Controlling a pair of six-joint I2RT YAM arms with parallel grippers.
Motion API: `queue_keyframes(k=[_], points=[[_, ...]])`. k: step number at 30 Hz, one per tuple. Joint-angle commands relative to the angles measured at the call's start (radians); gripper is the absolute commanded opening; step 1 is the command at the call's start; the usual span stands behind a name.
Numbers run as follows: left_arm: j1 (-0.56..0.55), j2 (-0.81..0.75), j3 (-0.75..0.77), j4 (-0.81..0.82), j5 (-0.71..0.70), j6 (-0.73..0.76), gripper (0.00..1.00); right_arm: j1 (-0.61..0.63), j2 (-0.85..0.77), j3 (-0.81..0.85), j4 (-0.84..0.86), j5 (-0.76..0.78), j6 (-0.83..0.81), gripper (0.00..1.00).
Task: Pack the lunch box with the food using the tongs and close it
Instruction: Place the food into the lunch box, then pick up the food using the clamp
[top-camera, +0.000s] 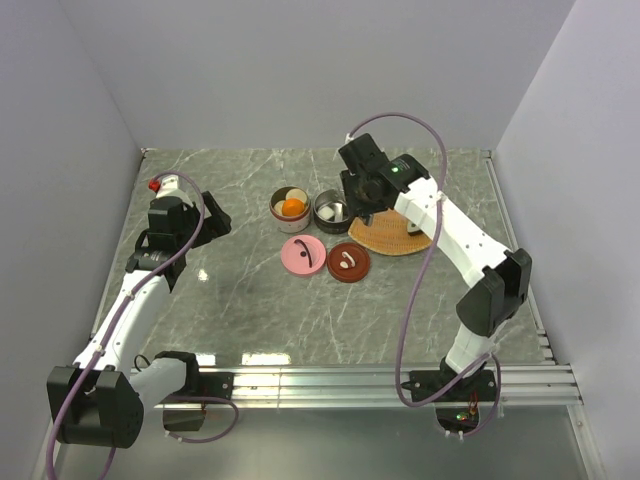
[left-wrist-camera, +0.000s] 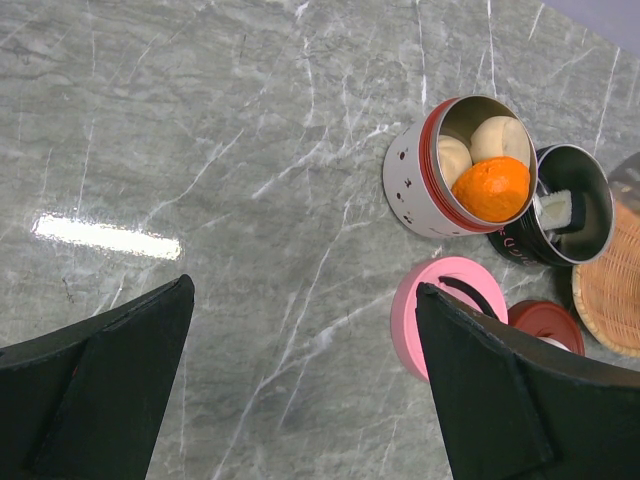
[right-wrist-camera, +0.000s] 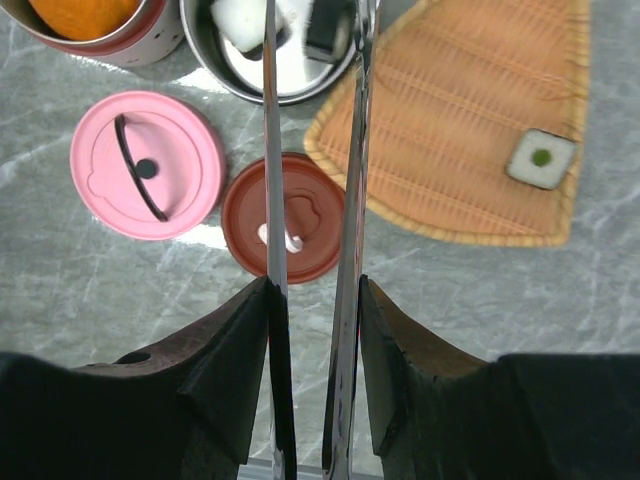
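My right gripper (right-wrist-camera: 314, 290) is easing open around the tongs (right-wrist-camera: 272, 150). Their two slim metal arms stand apart and reach over the steel-lined dark container (right-wrist-camera: 270, 70), where sushi rolls (right-wrist-camera: 328, 32) lie. One more sushi roll (right-wrist-camera: 541, 159) rests on the woven tray (right-wrist-camera: 470, 110). The white lunch box container (left-wrist-camera: 420, 180) holds an orange ball (left-wrist-camera: 492, 188) and cream balls (left-wrist-camera: 500, 138). My left gripper (left-wrist-camera: 305, 295) hangs open above bare marble, left of the containers, holding nothing.
A pink lid (top-camera: 303, 254) and a red-brown lid (top-camera: 348, 261) lie flat in front of the two containers (top-camera: 291, 205). The orange woven tray (top-camera: 390, 235) sits to their right, under the right arm. Walls enclose the marble table on three sides.
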Motion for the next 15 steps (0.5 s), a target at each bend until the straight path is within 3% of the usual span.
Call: queue_keyframes(k=[1, 8, 15], points=[[0.005, -0.007, 0.010, 0.033, 0.003, 0.006, 0.99, 0.004, -0.127, -0.007, -0.022, 0.099, 0.000, 0.47], [0.005, 0.004, 0.004, 0.044, 0.003, 0.000, 1.00, -0.046, -0.332, -0.199, -0.076, 0.180, 0.016, 0.48], [0.005, 0.002, 0.001, 0.046, 0.005, -0.004, 0.99, -0.097, -0.414, -0.374, -0.064, 0.210, 0.027, 0.48]])
